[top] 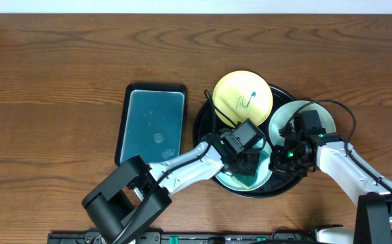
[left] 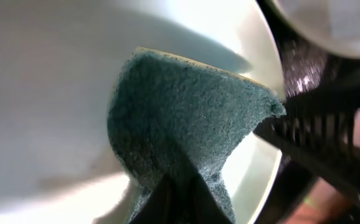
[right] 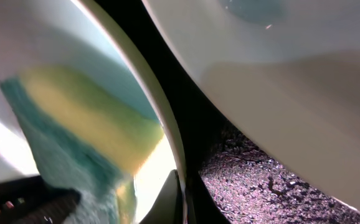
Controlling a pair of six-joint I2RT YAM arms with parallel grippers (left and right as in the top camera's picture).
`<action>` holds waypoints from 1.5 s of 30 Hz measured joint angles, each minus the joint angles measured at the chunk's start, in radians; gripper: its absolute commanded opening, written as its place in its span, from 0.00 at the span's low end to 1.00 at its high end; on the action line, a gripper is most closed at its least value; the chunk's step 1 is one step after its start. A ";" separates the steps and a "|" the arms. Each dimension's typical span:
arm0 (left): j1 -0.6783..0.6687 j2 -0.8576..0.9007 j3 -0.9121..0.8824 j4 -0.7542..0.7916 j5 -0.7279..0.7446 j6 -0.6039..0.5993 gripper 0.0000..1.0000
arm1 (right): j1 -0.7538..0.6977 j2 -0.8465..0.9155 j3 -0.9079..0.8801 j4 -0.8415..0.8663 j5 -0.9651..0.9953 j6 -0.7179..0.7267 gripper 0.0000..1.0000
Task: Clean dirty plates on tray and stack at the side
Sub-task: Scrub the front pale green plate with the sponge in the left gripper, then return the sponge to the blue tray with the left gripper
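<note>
The black tray (top: 198,129) holds three plates. A pale yellow plate (top: 243,98) with a teal scribble lies at its back, and a mint-white plate (top: 304,116) leans at its right. A second mint-white plate (top: 235,180) sits at the front, under both grippers. My left gripper (top: 247,161) (left: 183,190) is shut on the sponge (left: 186,118), whose yellow face presses into that plate's bowl (left: 43,93). My right gripper (top: 281,161) (right: 181,190) is shut on that plate's rim (right: 167,134). In the right wrist view the sponge (right: 86,124) shows its yellow and teal layers.
A rectangular teal tray (top: 150,124) with a dark rim lies just left of the black tray. Brown wood-grain tabletop (top: 60,81) surrounds both. The right plate's underside (right: 279,68) overhangs the tray's speckled floor (right: 261,180).
</note>
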 measured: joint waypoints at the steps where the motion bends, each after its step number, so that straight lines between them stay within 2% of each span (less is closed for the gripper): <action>1: 0.000 0.000 0.000 0.003 -0.021 0.000 0.08 | 0.000 0.000 0.000 0.000 -0.001 0.000 0.01; 11: 0.056 0.000 0.000 0.033 -0.240 0.068 0.08 | 0.000 0.000 0.000 0.000 -0.020 0.000 0.01; 16: 0.061 -0.001 0.002 0.005 -0.261 0.098 0.08 | 0.000 0.000 0.000 0.001 -0.031 0.000 0.01; 27: 0.077 -0.041 0.016 -0.182 -0.294 0.108 0.07 | 0.003 0.000 0.000 0.006 -0.038 0.001 0.01; 34: 0.091 -0.145 -0.006 -0.223 -0.269 0.108 0.08 | 0.003 0.000 0.000 0.006 -0.026 0.001 0.01; 41: 0.099 -0.305 -0.008 -0.229 -0.269 0.109 0.08 | 0.003 0.000 -0.001 0.000 0.006 0.000 0.15; 45: 0.115 -0.351 -0.008 -0.233 -0.269 0.113 0.07 | 0.003 0.000 -0.001 0.006 0.016 -0.001 0.17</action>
